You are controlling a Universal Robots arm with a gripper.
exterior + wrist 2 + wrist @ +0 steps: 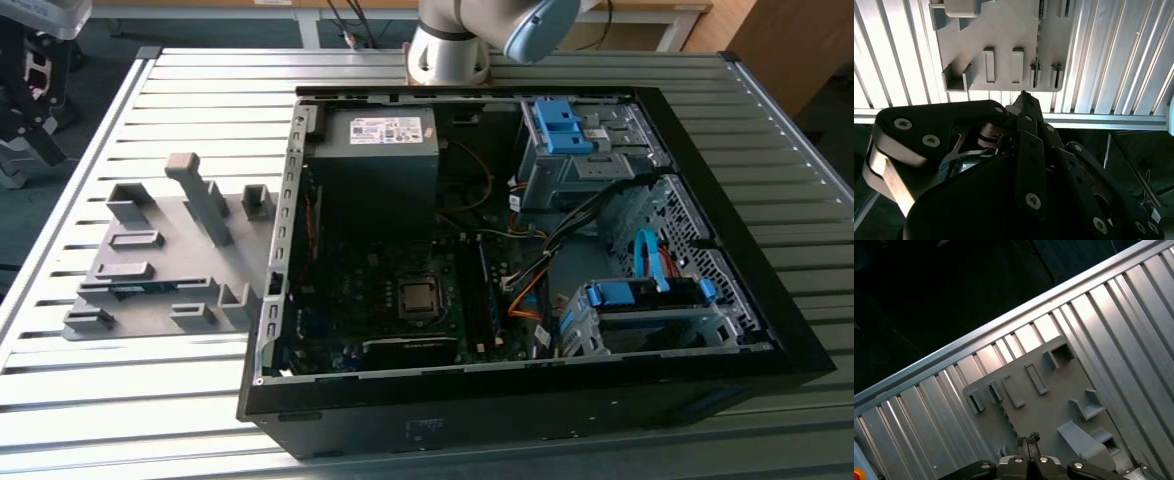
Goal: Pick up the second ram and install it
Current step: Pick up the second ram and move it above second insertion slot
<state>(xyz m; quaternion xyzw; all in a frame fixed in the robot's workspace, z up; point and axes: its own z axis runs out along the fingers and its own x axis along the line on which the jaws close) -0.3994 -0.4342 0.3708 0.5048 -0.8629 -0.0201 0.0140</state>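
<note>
Slatted metal table [134, 400] carries everything. Nearest in the exterior view is the open computer case [534, 410], its side panel off and the boards inside exposed.

On the exterior view's left, beside the case, lies the grey holder tray [174, 250]. A thin blue-green strip sits in one of its near slots. I take it for the second ram [138, 288], not yet picked up.

At the table's far edge, behind the case, the arm [447, 50] rises from its base and leaves the frame at the top. Both wrist views look down on the tray from well above it. The gripper [1023, 99] points downward, near the tray's edge rather than over the slot with the stick. Its fingertips look drawn together to a narrow point, with nothing between them.

To do the pick well, I judge that the claw should be wide before it goes down. It should be centred over the stick's middle, with the pads square to its two flat faces. The lift should be straight up out of the slot, so the board does not bind against the holder's walls.
</note>
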